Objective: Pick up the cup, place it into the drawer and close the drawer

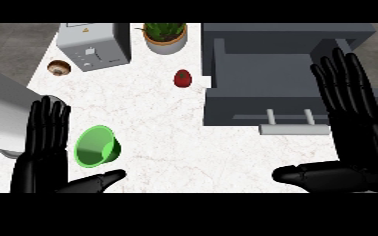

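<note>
A green cup (pixel 97 146) lies on its side on the white counter (pixel 170 130) at the lower left, its mouth facing up and left. My left hand (pixel 43 145) stands open just left of it, fingers up and thumb pointing under the cup, not touching it. The grey drawer (pixel 262 77) stands pulled open at the right, with a pale handle (pixel 293 128) at its front. In front of the drawer's right side my right hand (pixel 347 115) is open, fingers up and thumb pointing left.
A grey toaster (pixel 92 45) stands at the back left and a potted plant (pixel 165 36) beside it. A small brown object (pixel 59 67) lies left of the toaster. A red fruit (pixel 183 78) sits just left of the drawer. A grey appliance (pixel 13 115) fills the left edge.
</note>
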You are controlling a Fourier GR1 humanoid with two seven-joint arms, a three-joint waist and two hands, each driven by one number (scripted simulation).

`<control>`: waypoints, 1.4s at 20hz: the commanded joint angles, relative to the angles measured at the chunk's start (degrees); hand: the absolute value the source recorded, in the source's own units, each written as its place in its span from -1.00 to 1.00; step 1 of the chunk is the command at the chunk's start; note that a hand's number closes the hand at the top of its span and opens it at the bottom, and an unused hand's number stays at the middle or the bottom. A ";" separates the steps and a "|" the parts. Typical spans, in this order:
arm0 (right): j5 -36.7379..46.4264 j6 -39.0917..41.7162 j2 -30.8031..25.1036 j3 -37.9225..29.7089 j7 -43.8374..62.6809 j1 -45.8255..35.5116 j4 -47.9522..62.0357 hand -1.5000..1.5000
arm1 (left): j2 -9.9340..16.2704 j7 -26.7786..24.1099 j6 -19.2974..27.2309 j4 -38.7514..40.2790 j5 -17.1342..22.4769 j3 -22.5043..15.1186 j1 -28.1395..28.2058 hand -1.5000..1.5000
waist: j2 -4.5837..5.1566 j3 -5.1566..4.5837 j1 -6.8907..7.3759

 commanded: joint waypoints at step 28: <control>2.79 0.02 2.09 3.09 0.13 1.17 -1.38 -1.00 | 3.17 -21.93 -8.24 37.00 6.07 14.09 -6.85 -1.00 | 0.03 0.01 -0.07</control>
